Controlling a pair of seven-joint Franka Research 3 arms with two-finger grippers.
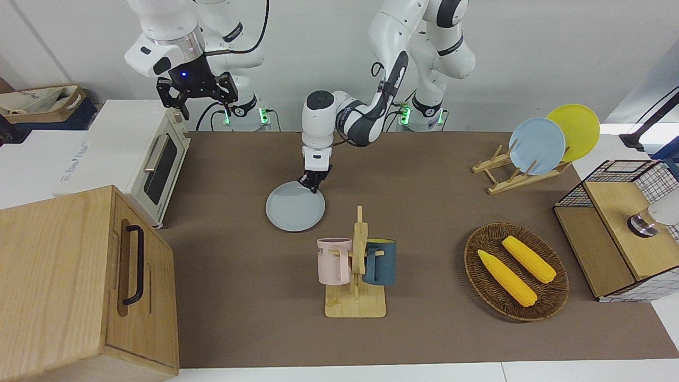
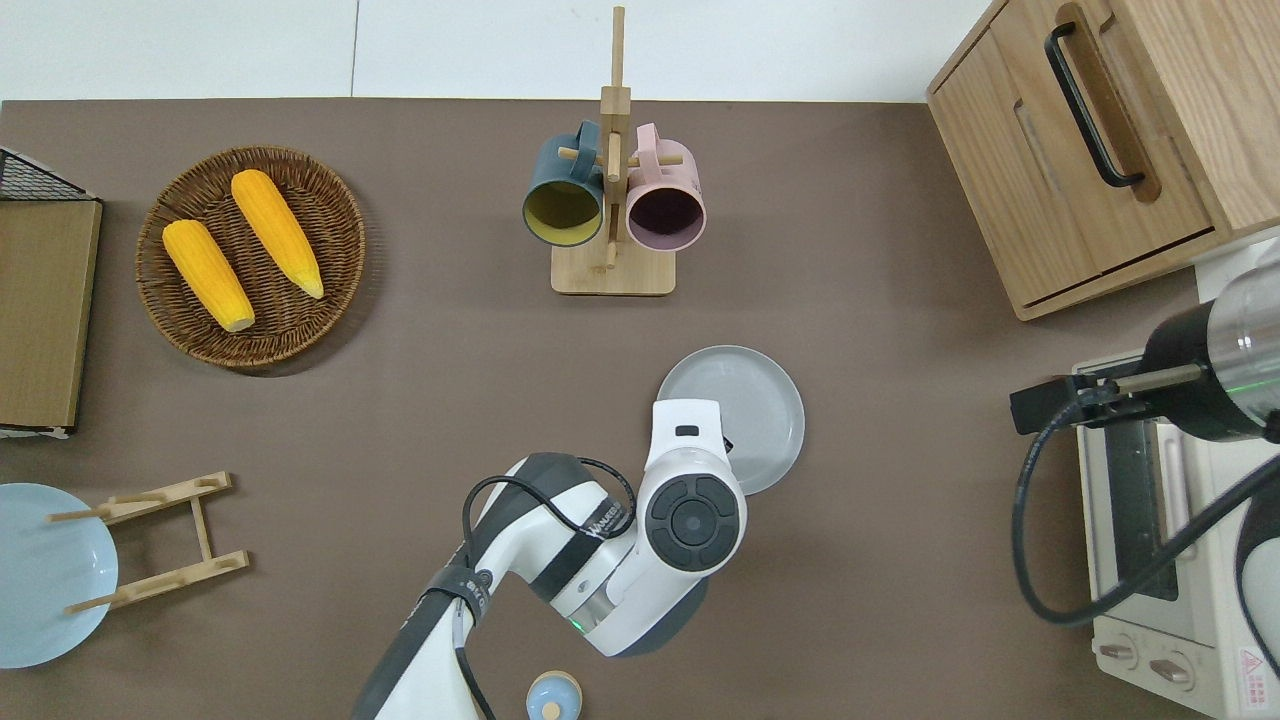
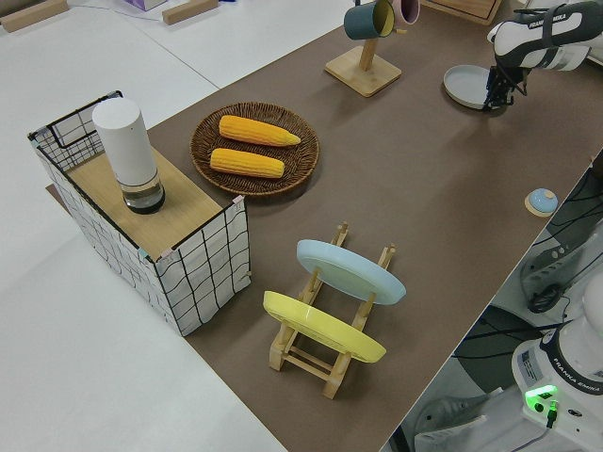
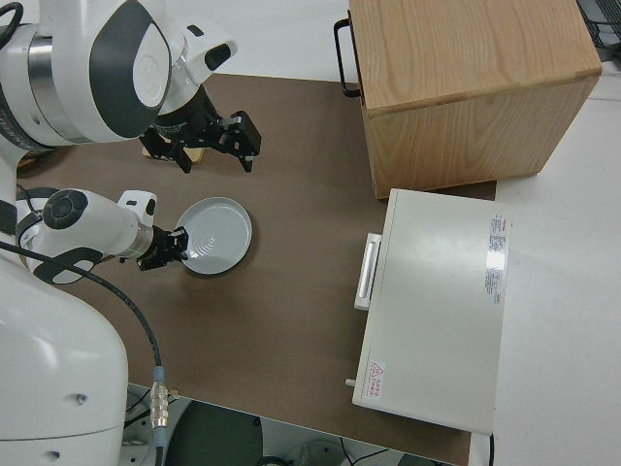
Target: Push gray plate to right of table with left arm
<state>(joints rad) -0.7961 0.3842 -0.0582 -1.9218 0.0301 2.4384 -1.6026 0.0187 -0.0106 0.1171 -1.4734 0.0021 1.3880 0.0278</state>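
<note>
The gray plate (image 1: 295, 208) lies flat on the brown table (image 1: 238, 297), nearer to the robots than the mug rack and toward the right arm's end from it. It also shows in the overhead view (image 2: 745, 405) and the right side view (image 4: 215, 234). My left gripper (image 1: 312, 183) is down at table height, its tips touching the plate's rim on the side nearer to the robots, fingers shut and holding it. In the overhead view the left arm's wrist (image 2: 692, 515) covers that part of the rim. My right gripper (image 1: 204, 103) is parked and open.
A wooden mug rack (image 1: 356, 265) holds a pink and a dark blue mug. A toaster oven (image 1: 154, 159) and a wooden cabinet (image 1: 79, 281) stand at the right arm's end. A corn basket (image 1: 515, 271), a plate rack (image 1: 518, 180) and a wire crate (image 1: 620, 223) stand at the left arm's end.
</note>
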